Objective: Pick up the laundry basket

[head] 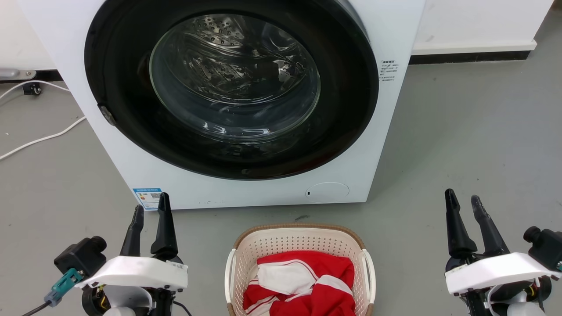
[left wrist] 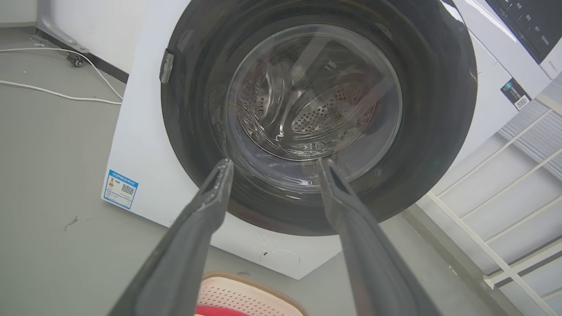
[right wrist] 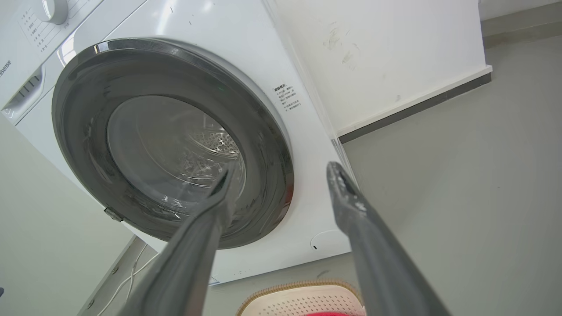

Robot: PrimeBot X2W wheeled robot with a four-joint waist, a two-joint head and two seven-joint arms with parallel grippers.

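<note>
The laundry basket (head: 274, 239) is cream perforated plastic with a brown woven-look rim and white loop handles on both sides. It stands on the floor at the bottom centre of the head view, holding red and white cloth (head: 303, 283). My left gripper (head: 151, 208) hovers open to the basket's left, well clear of it. My right gripper (head: 463, 199) is open to its right, also apart. The basket's far rim (left wrist: 246, 285) peeks in at the bottom of the left wrist view between the open left gripper (left wrist: 273, 166). That rim (right wrist: 303, 292) also sits below the open right gripper (right wrist: 281, 169).
A white washing machine (head: 386, 26) with a closed dark round door (head: 228, 92) stands just behind the basket. White cables (head: 41, 138) lie on the grey floor at the left. A white wall with dark skirting (head: 470, 57) runs at the back right.
</note>
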